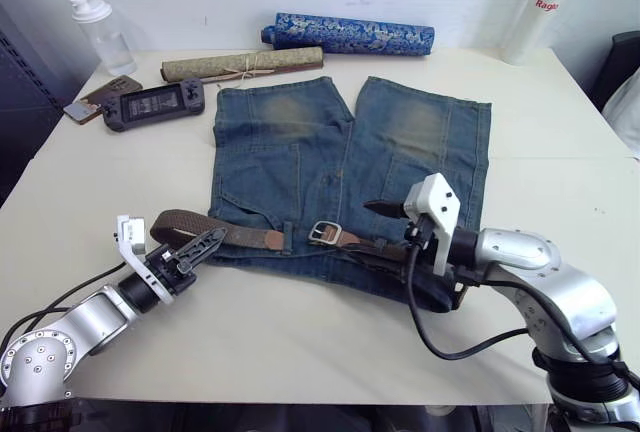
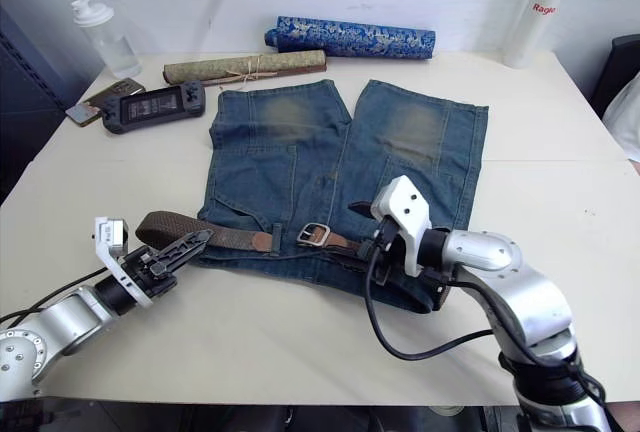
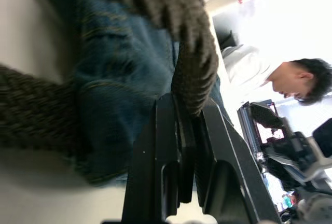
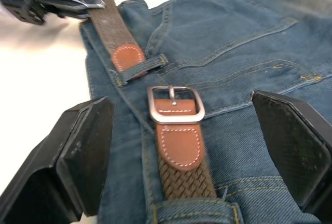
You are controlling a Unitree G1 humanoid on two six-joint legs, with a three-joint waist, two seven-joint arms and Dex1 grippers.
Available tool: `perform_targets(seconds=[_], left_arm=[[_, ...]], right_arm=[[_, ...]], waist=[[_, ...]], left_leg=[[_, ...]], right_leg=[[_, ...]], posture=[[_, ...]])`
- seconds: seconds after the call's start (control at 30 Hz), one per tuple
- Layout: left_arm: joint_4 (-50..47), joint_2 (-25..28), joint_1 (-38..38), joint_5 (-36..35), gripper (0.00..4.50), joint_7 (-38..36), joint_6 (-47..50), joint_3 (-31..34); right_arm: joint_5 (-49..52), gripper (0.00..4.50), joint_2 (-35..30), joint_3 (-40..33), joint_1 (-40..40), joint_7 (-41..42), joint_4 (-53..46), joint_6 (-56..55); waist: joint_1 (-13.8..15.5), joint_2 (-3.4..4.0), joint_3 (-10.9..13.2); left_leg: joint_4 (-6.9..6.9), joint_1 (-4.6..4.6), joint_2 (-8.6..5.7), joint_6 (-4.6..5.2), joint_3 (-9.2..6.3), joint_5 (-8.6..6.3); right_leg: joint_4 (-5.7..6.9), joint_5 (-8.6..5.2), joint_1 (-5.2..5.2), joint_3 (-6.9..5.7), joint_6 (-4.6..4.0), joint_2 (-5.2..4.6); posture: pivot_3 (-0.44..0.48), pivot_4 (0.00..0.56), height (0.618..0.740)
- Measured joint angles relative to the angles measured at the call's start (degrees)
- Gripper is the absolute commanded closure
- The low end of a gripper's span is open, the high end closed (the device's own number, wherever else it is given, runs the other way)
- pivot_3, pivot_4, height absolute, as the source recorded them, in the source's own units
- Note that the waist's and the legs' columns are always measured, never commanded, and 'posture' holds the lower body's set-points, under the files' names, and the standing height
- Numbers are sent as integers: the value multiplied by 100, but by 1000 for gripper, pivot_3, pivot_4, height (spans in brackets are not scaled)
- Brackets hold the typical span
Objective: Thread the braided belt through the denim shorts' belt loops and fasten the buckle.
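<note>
On our left, the left gripper [image 1: 197,248] has its two black fingers pressed together on the looped part of the braided belt [image 1: 185,225], pinching the woven strap just off the waistband's left edge; we judge this hold keeps the tan tip poised at a belt loop [image 4: 141,66] so it can be fed toward the buckle. The denim shorts [image 1: 340,167] lie flat mid-table, waistband nearest us, which leaves the loops reachable. The buckle [image 4: 175,103] rests on the waistband centre, prong closed over its own tab, tip not yet through. Over it, the right gripper [image 4: 181,151] hangs with fingers spread wide, touching nothing, likely ready to steady the frame. At the far right, a white bottle [image 1: 540,7] carries red letters reading "Raga", the rest cut off.
</note>
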Motion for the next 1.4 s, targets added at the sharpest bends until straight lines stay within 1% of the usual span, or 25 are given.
perform_targets(seconds=[0.2,0.4,0.53,0.7,0.73,0.8,0.83,0.87,0.97,1.0,1.03,1.07,1.13,1.2,1.23,1.3,1.4], left_arm=[[279,-137,-510,519,4500,-180,71,-205],[313,-313,-945,887,4500,-347,299,-454],[312,-316,-1108,1153,4500,-603,464,-636],[313,-178,-1375,1712,4500,-1057,594,-918],[315,-111,-1447,1867,4500,-1202,607,-1013],[481,232,-1795,2519,4500,-1842,580,-1457],[674,299,-2054,2859,4500,-2178,527,-1658],[836,305,-2244,3112,4500,-2463,480,-1811],[1105,295,-2570,3561,4500,-2982,392,-2076],[1186,264,-2682,3713,4500,-3144,379,-2156],[1193,208,-2754,3828,4500,-3277,364,-2211],[1192,157,-2787,3919,4500,-3386,346,-2256],[1191,39,-2836,4073,4500,-3571,327,-2340],[1189,-59,-2859,4128,4500,-3675,337,-2371],[1176,-97,-2863,4176,4500,-3763,366,-2379],[1174,-104,-2862,4266,4500,-3838,383,-2375],[1175,-135,-2863,4357,4500,-3887,406,-2356]], right_arm=[[268,18,-400,-41,273,175,-114,62],[351,18,-534,-63,404,217,-197,-24],[420,18,-581,-88,467,172,-216,-30],[477,18,-635,-170,507,147,-241,-34],[475,18,-654,-167,513,152,-241,-37],[425,18,-802,-159,539,198,-239,-89],[352,18,-869,-151,547,243,-235,-183],[303,18,-879,-141,563,264,-234,-251],[189,18,-899,-60,592,278,-232,-416],[64,18,-917,15,627,277,-233,-553],[-89,18,-919,106,660,268,-232,-709],[-292,18,-919,209,672,237,-231,-920],[-811,18,-923,405,708,164,-225,-1475],[-1216,18,-925,553,763,115,-213,-1984],[-1625,18,-922,706,865,59,-196,-2534],[-2105,18,-886,910,1000,-5,-114,-3222],[-2624,18,-828,1109,1142,-64,69,-4045]], waist=[[84,0,1],[107,0,1],[108,0,1],[111,0,1],[111,0,1],[112,0,3],[115,3,5],[113,3,5],[108,2,5],[105,2,5],[101,2,5],[96,2,5],[96,2,5],[95,2,5],[103,2,5],[102,2,5],[99,2,5]], left_leg=[[-5,0,-7,0,0,0],[-6,1,-9,1,0,1],[-7,1,-9,1,0,1],[-7,1,-12,1,4,1],[-8,1,-15,1,6,1],[-13,2,-17,1,16,1],[-15,1,-18,1,17,1],[-22,3,-17,1,16,2],[-36,2,-16,2,12,4],[-45,3,-16,1,11,6],[-54,3,-16,1,8,8],[-64,7,-18,0,5,11],[-77,8,-18,-32,4,37],[-82,8,-18,-35,5,39],[-84,7,-18,-35,5,40],[-84,7,-19,-35,7,40],[-80,8,-21,-33,11,42]], right_leg=[[-26,12,7,-1,15,4],[-36,21,11,2,29,3],[-37,23,11,2,33,3],[-39,24,12,1,34,4],[-41,24,13,0,34,4],[-47,25,17,-6,35,6],[-52,26,18,-9,36,6],[-60,30,21,-10,43,7],[-76,40,21,-8,59,8],[-83,48,21,-7,75,7],[-90,81,21,-5,138,7],[-97,88,21,-2,151,6],[-109,90,20,-3,155,5],[-112,90,20,-4,155,6],[-114,89,20,-5,154,6],[-116,89,21,-4,154,5],[-114,90,22,-2,156,4]], posture=[[0,150,637],[0,150,637],[0,150,637],[0,150,637],[0,150,637],[0,150,637],[0,150,637],[0,150,637],[0,150,637],[0,150,637],[0,150,637],[0,150,637],[0,150,637],[0,150,637],[0,150,637],[0,150,637],[0,150,637]])
